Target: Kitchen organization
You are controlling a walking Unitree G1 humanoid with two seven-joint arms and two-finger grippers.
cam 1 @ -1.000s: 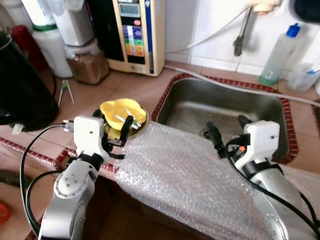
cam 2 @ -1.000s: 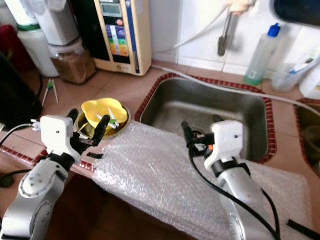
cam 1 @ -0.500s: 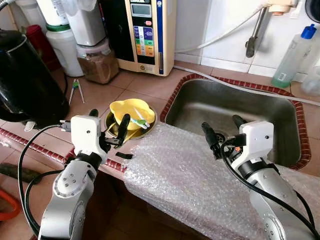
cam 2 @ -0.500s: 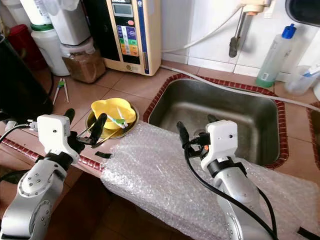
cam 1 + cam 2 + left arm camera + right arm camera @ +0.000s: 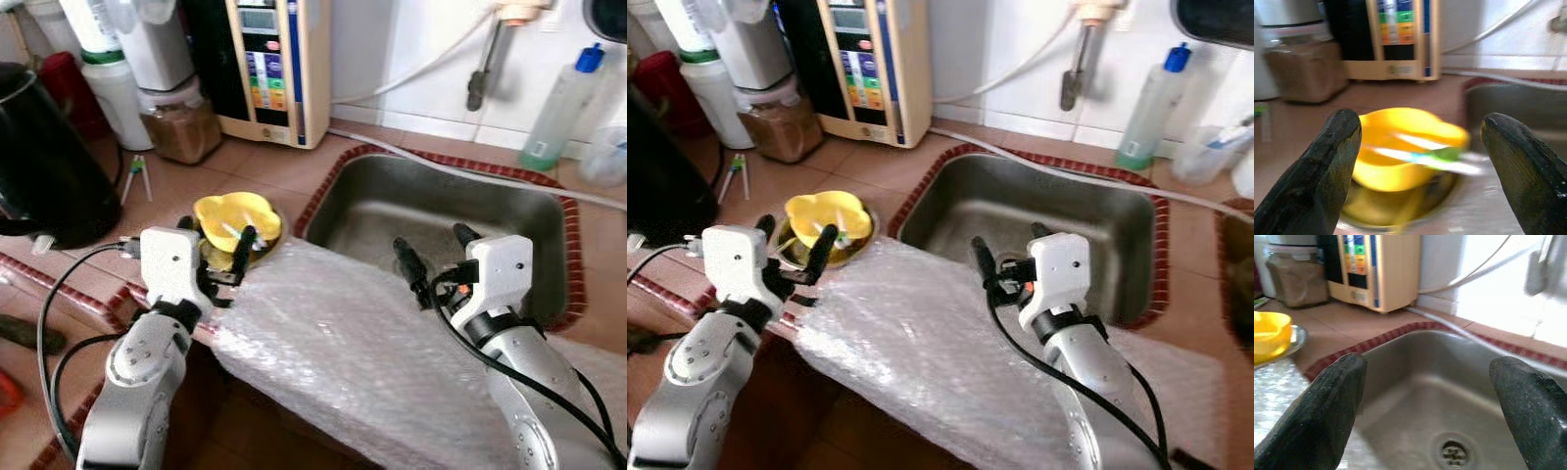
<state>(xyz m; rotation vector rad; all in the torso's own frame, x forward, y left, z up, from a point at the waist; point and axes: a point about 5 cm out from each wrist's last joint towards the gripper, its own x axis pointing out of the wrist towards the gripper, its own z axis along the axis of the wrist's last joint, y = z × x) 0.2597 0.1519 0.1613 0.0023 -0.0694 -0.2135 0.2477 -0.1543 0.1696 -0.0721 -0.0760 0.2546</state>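
Note:
A yellow bowl (image 5: 233,213) sits in a shallow metal dish (image 5: 859,238) on the tiled counter, left of the sink (image 5: 390,204). A green and white utensil (image 5: 1436,156) lies in the bowl. My left gripper (image 5: 216,235) hovers just in front of the bowl, open and holding nothing; the left wrist view has the bowl (image 5: 1396,147) between the fingers (image 5: 1327,171). My right gripper (image 5: 431,245) is open over the sink's near edge, pointing at the basin (image 5: 1415,387) and its drain (image 5: 1453,453). A bubble wrap sheet (image 5: 343,333) drapes over the counter's front edge under both arms.
A black kettle (image 5: 44,166) stands at the left. Against the back wall are a water purifier (image 5: 269,59), a jar of brown stuff (image 5: 181,127) and white containers (image 5: 113,88). Green tweezers (image 5: 132,178) lie on the counter. A clear bottle (image 5: 558,108) stands behind the sink.
The whole picture has swayed, so the camera moved. Both grippers stay open and keep their places by the bowl and over the sink.

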